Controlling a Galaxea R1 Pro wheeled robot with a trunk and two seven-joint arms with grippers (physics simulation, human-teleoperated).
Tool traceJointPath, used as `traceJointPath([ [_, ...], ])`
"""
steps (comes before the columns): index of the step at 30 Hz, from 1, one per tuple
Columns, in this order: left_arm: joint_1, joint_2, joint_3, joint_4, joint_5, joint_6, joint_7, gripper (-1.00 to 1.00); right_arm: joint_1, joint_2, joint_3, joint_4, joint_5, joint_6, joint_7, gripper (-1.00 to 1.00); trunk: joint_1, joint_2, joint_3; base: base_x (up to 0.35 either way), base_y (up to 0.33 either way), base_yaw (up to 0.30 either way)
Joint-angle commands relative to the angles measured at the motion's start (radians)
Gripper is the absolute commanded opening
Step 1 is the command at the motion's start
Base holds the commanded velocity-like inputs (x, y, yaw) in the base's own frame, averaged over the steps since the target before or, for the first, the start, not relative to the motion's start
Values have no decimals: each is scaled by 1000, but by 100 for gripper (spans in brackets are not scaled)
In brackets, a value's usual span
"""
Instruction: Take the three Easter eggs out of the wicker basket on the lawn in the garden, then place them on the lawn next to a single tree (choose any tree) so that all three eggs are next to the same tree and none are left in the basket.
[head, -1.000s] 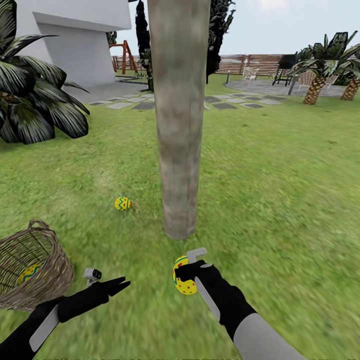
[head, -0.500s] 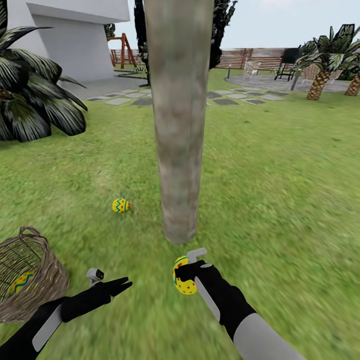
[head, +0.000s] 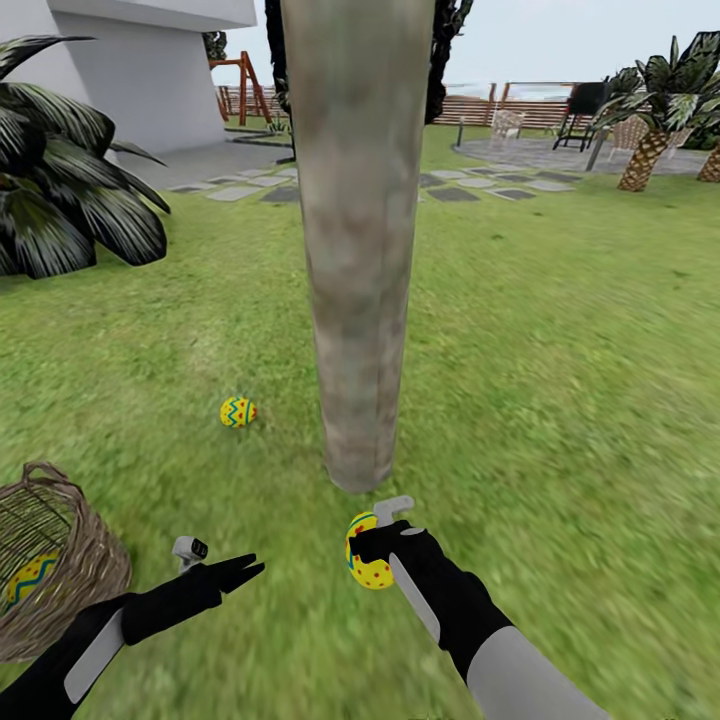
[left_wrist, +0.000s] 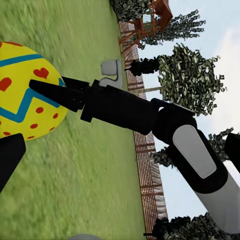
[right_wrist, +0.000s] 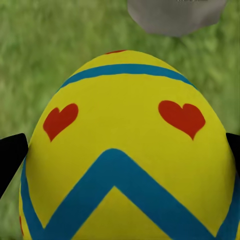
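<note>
The tree (head: 358, 250) rises from the lawn (head: 560, 400) straight ahead as a thick grey-beige trunk. One Easter egg (head: 237, 411) lies on the grass just left of the trunk's foot. My right gripper (head: 365, 550) is shut on a second egg (head: 370, 562), a little in front of the trunk base; up close that egg (right_wrist: 125, 150) sits between the black fingers. A third egg (head: 28, 578) lies inside the wicker basket (head: 85, 575) at the lower left. Right of the basket, my left gripper (head: 248, 568) hangs open and holds nothing. Its camera sees the held egg (left_wrist: 25, 95).
A big dark-leaved shrub (head: 60, 190) stands at the left. Stepping stones (head: 450, 190) and a paved patio with chairs (head: 560, 150) lie behind the tree. Palms (head: 650, 130) stand at the far right, before a wooden fence (head: 480, 108). Open grass spreads right of the trunk.
The whole view has crept toward the tree, so the trunk looks larger and the basket has slid toward the picture's left edge. Both grippers keep their pose; the egg stays held.
</note>
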Motion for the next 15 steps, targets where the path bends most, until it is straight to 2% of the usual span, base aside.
traceJointPath([
  [1,-1,1,-5,0,9,10,-1,100,-1,0,2,-1,-11,3,-9,-100,0,0,-2,8,0,0],
  [5,0,2,-5,0,10,10,-1,100,-1,0,2,-1,-11,3,-9,-100,0,0,-9,151,0,0],
  [15,-1,1,-5,0,10,10,-1,100,-1,0,2,-1,-11,3,-9,-100,0,0,-25,5,0,0],
])
